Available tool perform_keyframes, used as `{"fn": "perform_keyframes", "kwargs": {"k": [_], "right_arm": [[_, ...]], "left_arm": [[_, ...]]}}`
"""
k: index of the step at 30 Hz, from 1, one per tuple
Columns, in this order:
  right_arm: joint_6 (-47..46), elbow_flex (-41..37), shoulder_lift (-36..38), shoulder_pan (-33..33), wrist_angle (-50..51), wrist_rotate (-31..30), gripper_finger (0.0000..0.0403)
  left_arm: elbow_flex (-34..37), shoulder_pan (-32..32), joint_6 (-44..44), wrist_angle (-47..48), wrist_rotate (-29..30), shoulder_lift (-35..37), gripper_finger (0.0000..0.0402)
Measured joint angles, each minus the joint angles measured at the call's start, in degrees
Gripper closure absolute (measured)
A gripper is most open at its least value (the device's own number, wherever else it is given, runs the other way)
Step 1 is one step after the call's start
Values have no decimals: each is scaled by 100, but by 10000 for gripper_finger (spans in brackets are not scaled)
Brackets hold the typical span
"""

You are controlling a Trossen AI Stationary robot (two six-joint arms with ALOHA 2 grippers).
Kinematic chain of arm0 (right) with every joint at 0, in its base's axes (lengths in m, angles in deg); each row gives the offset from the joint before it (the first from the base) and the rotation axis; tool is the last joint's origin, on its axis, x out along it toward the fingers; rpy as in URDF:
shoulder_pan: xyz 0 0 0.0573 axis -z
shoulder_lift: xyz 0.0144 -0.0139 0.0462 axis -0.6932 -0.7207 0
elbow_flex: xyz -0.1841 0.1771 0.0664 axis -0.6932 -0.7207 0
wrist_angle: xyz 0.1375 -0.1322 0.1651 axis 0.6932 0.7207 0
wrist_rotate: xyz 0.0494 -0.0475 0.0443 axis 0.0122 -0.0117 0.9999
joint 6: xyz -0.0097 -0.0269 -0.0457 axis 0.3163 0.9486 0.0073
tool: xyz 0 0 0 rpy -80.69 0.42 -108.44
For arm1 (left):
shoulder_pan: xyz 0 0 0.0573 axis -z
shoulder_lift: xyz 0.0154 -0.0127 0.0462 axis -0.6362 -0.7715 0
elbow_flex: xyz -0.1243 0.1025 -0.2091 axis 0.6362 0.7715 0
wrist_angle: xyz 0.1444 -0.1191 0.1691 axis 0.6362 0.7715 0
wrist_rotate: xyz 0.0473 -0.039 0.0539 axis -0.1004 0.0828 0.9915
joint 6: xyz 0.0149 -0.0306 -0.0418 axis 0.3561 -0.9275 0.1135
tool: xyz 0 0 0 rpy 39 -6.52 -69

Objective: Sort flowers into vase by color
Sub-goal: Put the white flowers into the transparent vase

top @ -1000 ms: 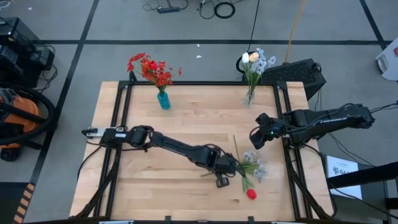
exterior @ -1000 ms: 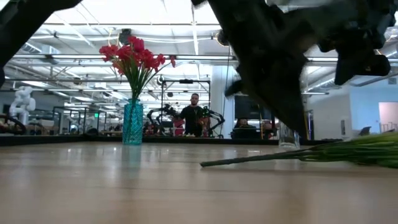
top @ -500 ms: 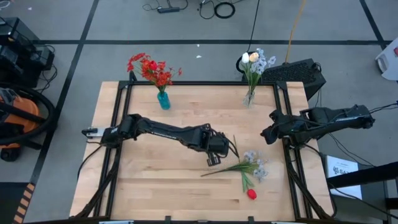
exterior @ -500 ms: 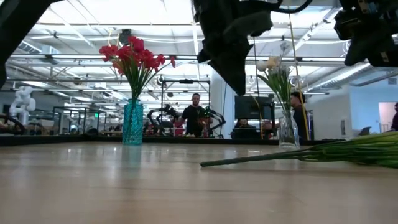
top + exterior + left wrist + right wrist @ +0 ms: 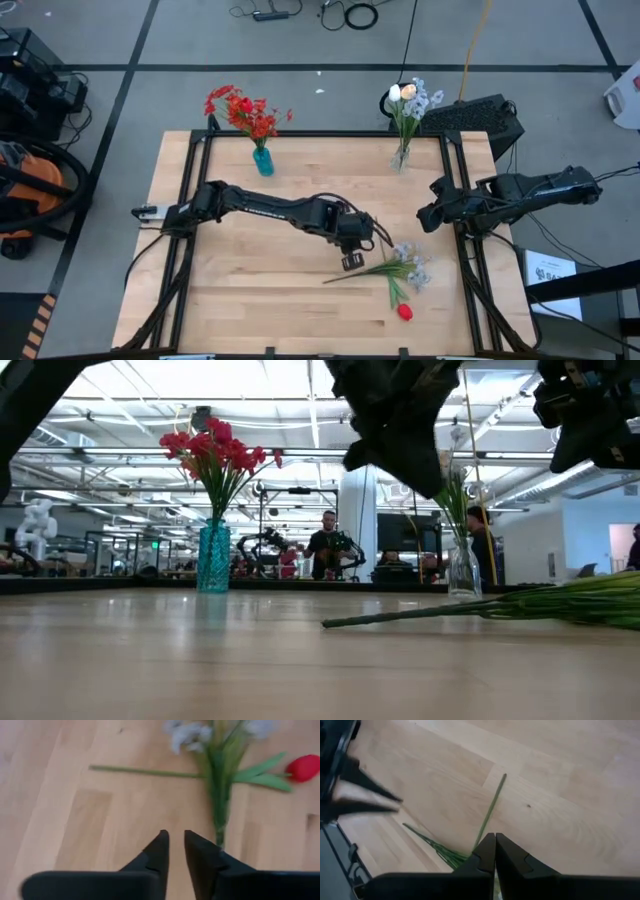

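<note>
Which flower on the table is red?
The tulip lying at the near edge is red; the fluffy sprays beside it are pale bluish-white.

You won't find any text, label, brand, number or sign that can be read in these views. The white sheet (image 5: 548,270) on the floor to the right of the table (image 5: 300,200) carries dark print, but it is too small to make out.
</note>
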Motion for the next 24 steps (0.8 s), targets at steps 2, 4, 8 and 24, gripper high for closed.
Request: {"fn": "perform_keyframes", "kwargs": {"k": [2,4,8,24], "right_arm": [[-181,0,-24,0,0,0,399],[-291,0,-62,0,0,0,399],[-469,0,-134,0,-5,-136,399],[-1039,0,-601,0,-428,-96,399]], "left_arm": [[0,110,177,-189,-81,-35,309],[2,262,348,-247,-48,-58,282],[1,578,726,-637,767,-244,256],[2,874,1490,-1725,1037,-1391,254]]}}
